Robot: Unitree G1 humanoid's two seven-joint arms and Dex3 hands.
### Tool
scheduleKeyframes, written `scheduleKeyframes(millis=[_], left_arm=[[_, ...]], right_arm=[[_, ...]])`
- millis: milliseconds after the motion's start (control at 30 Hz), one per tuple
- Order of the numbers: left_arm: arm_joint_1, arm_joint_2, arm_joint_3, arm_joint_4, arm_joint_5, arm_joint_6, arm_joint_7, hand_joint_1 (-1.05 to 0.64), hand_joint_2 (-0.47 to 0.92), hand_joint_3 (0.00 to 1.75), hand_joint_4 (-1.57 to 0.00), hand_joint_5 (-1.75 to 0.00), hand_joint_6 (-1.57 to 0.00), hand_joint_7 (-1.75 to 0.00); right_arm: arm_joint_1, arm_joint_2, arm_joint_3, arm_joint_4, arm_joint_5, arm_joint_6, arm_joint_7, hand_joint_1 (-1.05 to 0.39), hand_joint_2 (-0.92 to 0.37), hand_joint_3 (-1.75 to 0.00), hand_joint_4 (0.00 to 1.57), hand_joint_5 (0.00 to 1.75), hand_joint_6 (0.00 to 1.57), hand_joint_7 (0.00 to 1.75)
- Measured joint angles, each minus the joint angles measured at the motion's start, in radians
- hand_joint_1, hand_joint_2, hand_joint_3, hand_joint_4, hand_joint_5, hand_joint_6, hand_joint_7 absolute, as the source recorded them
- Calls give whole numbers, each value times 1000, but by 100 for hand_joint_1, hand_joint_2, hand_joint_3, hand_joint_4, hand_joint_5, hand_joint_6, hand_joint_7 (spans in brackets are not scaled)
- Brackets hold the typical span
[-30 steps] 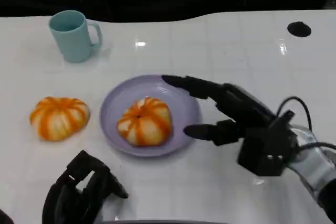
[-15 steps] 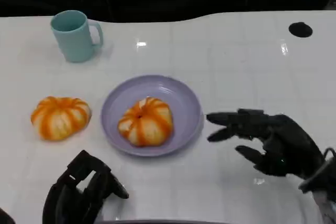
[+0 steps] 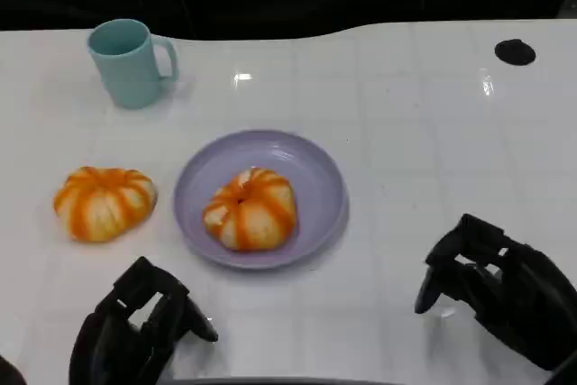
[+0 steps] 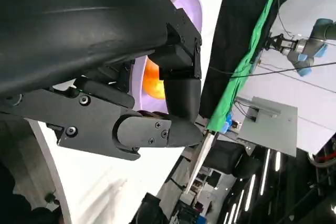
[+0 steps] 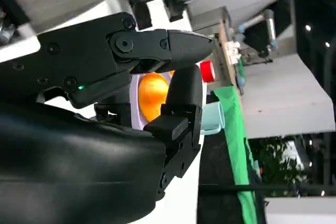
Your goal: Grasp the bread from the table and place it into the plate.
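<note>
Your right hand [image 3: 500, 290] pulled back to surface's near-right corner, fingers curled, holding nothing. Bread [image 3: 250, 208] sits in plate [image 3: 325, 169], mid-surface. Keep retreat low & clear of the rim.

Black jointed hands [image 3: 505, 299], visible screws, green LED.

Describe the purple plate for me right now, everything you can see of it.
The plate is a round, shallow, lavender dish with a slightly raised rim, looking like smooth matte plastic. It sits flat and upright on the white table, near the middle. One orange-and-white striped bread rests inside it, a little toward the near-left. A second bread lies on the table to its left, apart from the rim. Neither hand touches it.
</note>
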Motion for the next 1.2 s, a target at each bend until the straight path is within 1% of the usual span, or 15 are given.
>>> scheduleKeyframes(millis=[67, 133, 300, 367, 500, 567, 633, 733, 833, 1033, 1200], left_arm=[[0, 1, 0, 0, 0, 0, 0, -53, 92, 28, -62, -175, -50, -150], [0, 2, 2, 0, -3, 0, 0, -54, 92, 28, -61, -175, -50, -150], [-1, 8, 3, 1, -8, 0, 0, -54, 92, 28, -61, -175, -50, -149], [-1, 10, 7, 3, -8, -1, -1, -54, 92, 27, -60, -175, -50, -149], [-3, 11, 12, 10, -8, -5, -1, -53, 92, 27, -61, -175, -51, -148], [-4, 11, 14, 13, -8, -5, -1, -53, 92, 27, -60, -175, -51, -148], [-4, 11, 16, 16, -8, -5, -1, -53, 92, 27, -60, -175, -51, -148], [-7, 11, 19, 22, -9, -7, -3, -53, 92, 26, -61, -175, -51, -148], [-12, 11, 22, 36, -9, -15, -9, -54, 92, 25, -61, -175, -51, -148], [-26, 11, 29, 49, -10, -22, -12, -54, 92, 25, -61, -175, -51, -149], [-30, 13, 32, 50, -9, -23, -12, -54, 92, 26, -61, -175, -51, -150]], right_arm=[[9, 1, -19, -15, 16, 44, 3, -54, -92, -43, 56, 175, 42, 164], [18, 1, -33, -34, 21, 79, 3, -52, -92, -41, 59, 175, 41, 171], [31, 2, -56, -46, 44, 179, 12, -47, -92, -44, 61, 175, 38, 175], [32, 3, -68, -48, 51, 206, 15, -46, -92, -43, 63, 175, 40, 175], [33, 7, -70, -61, 49, 250, 8, -46, -92, -44, 65, 175, 41, 175], [33, 7, -70, -63, 48, 256, 8, -47, -92, -41, 69, 175, 46, 175], [33, 7, -70, -61, 45, 254, 11, -47, -92, -39, 70, 175, 47, 175], [32, 9, -71, -48, 27, 247, 14, -44, -92, -40, 71, 175, 46, 175], [30, 18, -71, -27, 11, 229, 16, -46, -92, -39, 73, 175, 48, 175], [20, 29, -72, -18, 6, 221, 17, -46, -92, -40, 79, 175, 55, 175], [18, 31, -72, -18, -11, 221, 13, -44, -92, -42, 77, 175, 54, 175]])
